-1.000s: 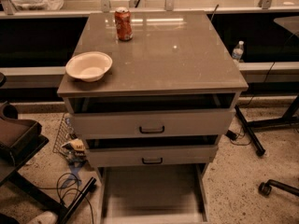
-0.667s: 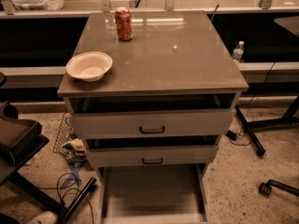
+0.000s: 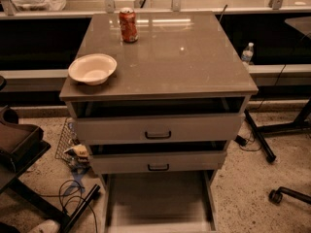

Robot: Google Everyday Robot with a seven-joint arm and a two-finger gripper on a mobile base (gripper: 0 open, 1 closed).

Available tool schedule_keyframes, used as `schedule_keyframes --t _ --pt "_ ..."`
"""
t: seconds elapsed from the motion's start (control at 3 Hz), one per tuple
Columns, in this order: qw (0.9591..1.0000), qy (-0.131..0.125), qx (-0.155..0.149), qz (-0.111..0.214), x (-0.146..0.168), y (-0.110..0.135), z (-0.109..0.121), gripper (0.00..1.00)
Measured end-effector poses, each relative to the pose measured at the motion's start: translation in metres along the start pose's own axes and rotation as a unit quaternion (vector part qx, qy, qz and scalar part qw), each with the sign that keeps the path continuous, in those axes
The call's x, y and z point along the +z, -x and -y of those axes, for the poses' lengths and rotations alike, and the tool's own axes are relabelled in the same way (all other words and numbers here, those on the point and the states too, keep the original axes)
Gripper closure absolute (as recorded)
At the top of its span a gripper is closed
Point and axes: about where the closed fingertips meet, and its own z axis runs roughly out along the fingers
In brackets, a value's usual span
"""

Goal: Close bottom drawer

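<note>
The bottom drawer (image 3: 158,200) is pulled far out toward me at the foot of the cabinet; I see its long plain grey tray, and its front panel and handle are cut off by the lower frame edge. Above it the middle drawer (image 3: 158,162) and the top drawer (image 3: 158,128) both stand slightly open, each with a small black bar handle. The gripper is not in view.
On the cabinet top (image 3: 184,57) stand a white bowl (image 3: 92,68) at the left and a red can (image 3: 128,25) at the back. A dark chair (image 3: 17,144) and cables (image 3: 73,198) lie left; a water bottle (image 3: 247,53) and chair legs (image 3: 286,195) are right.
</note>
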Motion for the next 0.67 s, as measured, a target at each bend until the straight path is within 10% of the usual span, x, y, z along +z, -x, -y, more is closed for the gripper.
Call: schedule_keyframes --t 0.67 --pt "0.9971 0.023 0.002 0.073 0.058 -0.022 0.008 1.0"
